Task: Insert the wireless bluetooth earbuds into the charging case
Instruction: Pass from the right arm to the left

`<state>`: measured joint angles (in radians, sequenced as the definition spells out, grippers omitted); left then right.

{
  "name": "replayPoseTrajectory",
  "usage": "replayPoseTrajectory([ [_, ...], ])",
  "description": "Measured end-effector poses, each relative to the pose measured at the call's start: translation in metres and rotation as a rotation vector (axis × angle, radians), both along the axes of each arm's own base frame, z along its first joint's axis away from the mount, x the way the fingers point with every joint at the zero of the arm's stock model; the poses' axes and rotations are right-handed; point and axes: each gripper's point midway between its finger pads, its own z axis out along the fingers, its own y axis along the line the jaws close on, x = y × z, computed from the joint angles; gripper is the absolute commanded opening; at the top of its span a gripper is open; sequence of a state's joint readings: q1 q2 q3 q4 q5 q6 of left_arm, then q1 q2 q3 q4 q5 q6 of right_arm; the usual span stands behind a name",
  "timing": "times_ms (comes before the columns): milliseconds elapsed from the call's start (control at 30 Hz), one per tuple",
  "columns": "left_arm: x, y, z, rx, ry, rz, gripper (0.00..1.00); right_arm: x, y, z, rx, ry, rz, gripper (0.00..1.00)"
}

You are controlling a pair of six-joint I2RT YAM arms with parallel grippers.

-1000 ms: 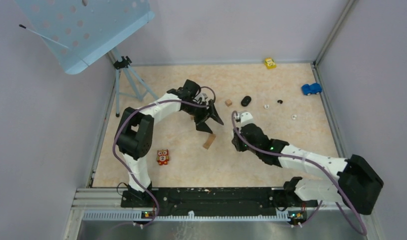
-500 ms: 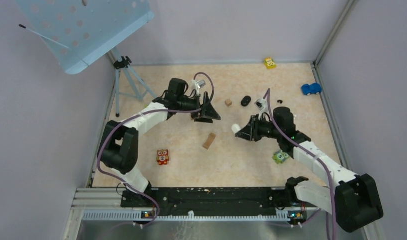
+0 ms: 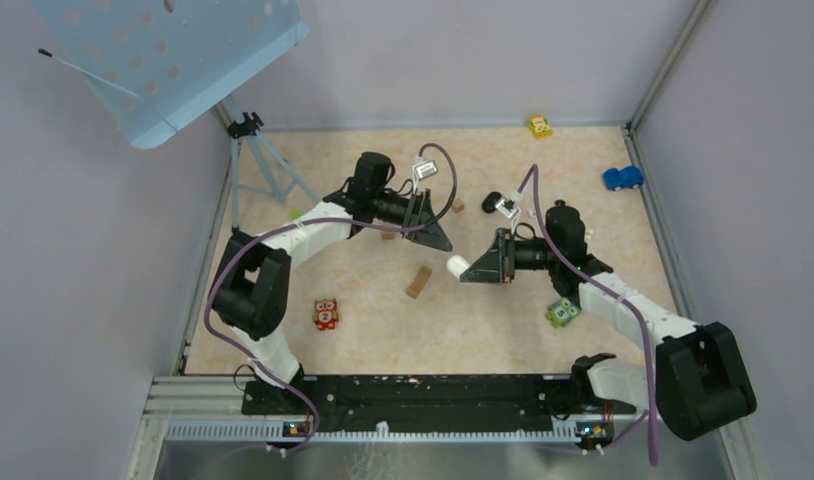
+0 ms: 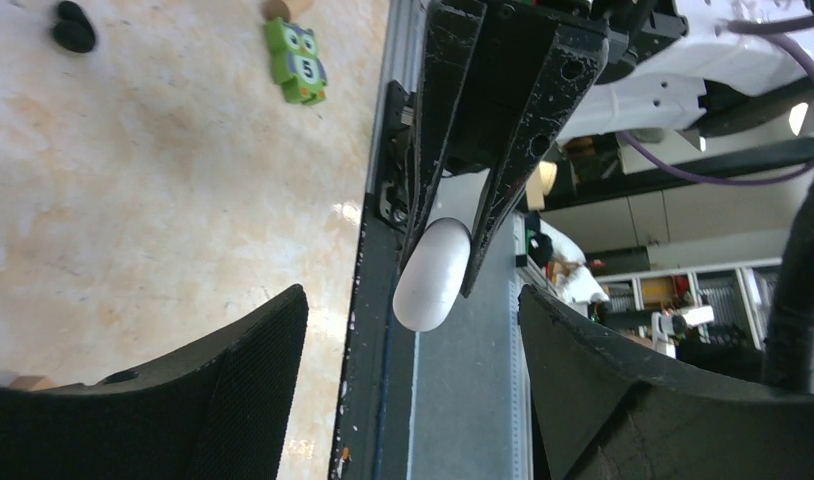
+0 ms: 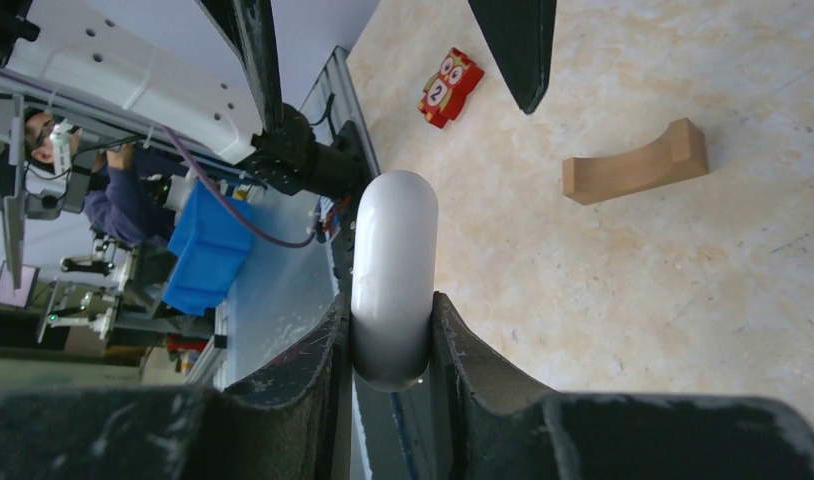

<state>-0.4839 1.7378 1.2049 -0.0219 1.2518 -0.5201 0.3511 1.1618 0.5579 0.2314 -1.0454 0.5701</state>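
My right gripper [image 5: 391,310] is shut on a white, capsule-shaped charging case [image 5: 393,250], which it holds above the table with the rounded end sticking out to the left [image 3: 456,265]. My left gripper [image 4: 411,335] is open and empty. It faces the case's free end [image 4: 431,275] from a short gap away, at mid-table [image 3: 435,238]. Two tiny black earbuds [image 4: 73,32] lie on the table at the top left of the left wrist view. Small white earbuds show by my right arm; my right arm covers part of the table.
A wooden arch block [image 3: 418,282] lies below the grippers. Nearby are a red owl block [image 3: 325,314], a green owl block [image 3: 561,313], a small wooden cube [image 3: 458,205] and a black oval thing [image 3: 492,200]. A blue car [image 3: 623,178], a yellow toy [image 3: 540,126] and a tripod [image 3: 255,150] stand at the back.
My right arm swung round, lifting the case and turning it toward the left gripper. My left gripper turned and moved right to face it, with its jaws wider.
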Motion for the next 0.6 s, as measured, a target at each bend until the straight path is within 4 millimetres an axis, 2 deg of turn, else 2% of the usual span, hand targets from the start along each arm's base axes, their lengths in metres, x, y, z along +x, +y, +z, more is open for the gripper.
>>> replayPoseTrajectory([
  [167, -0.021, -0.011, 0.003, -0.026, 0.02, -0.113, 0.77, -0.002, 0.002, 0.01, 0.038, -0.013, 0.025, 0.0],
  [333, -0.04, -0.027, 0.008, -0.024, 0.004, -0.21, 0.5, -0.001, 0.004, 0.018, 0.068, -0.024, 0.035, 0.0],
  [600, -0.048, -0.026, 0.001, -0.004, 0.04, -0.236, 0.48, -0.003, 0.004, 0.016, 0.068, -0.012, 0.038, 0.0],
])
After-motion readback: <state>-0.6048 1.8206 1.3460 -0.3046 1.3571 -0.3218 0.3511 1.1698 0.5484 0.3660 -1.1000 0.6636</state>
